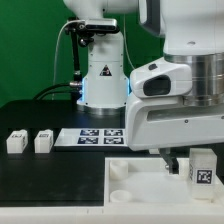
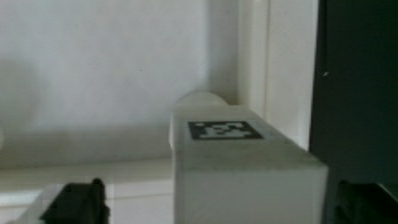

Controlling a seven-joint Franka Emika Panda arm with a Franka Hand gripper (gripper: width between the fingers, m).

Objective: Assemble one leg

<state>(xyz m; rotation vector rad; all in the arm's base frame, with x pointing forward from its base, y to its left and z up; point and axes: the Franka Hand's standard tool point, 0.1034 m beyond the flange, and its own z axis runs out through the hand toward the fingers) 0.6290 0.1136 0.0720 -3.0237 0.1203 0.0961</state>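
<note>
A leg, a stubby white block with a black-and-white tag, stands upright at the near right end of the large white tray-like piece. My gripper is lowered around it. In the wrist view the leg fills the space between my dark fingertips, plain end up. A gap shows beside one finger, and the other finger is close to the leg. The jaws stand open. Two more legs stand on the table at the exterior view's left.
The marker board lies on the black table behind the tray-like piece. A round corner socket shows on that piece's left end. The arm's base stands at the back, with cables beside it.
</note>
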